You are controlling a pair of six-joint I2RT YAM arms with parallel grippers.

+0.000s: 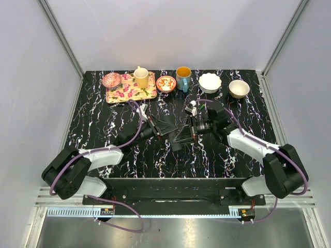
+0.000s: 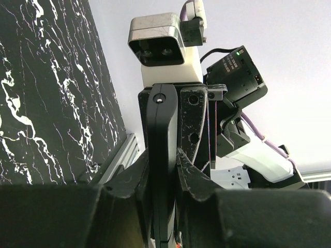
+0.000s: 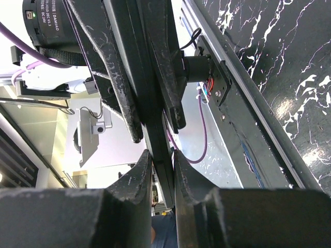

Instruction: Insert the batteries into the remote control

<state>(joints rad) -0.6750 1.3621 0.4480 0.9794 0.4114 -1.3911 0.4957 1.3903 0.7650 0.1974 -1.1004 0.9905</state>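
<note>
Over the black table [image 1: 103, 119], left gripper [image 1: 169, 132] beside right gripper [image 1: 185, 133]

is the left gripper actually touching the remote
Touching. The left wrist view shows the remote edge-on, pinched between both fingers of the left gripper, with no gap on either side.

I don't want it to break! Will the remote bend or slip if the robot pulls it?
Probably stiff: the remote control spans straight between the left end effector and right end effector without sagging. Its smooth, slim plastic might slip; it looks light.
</note>
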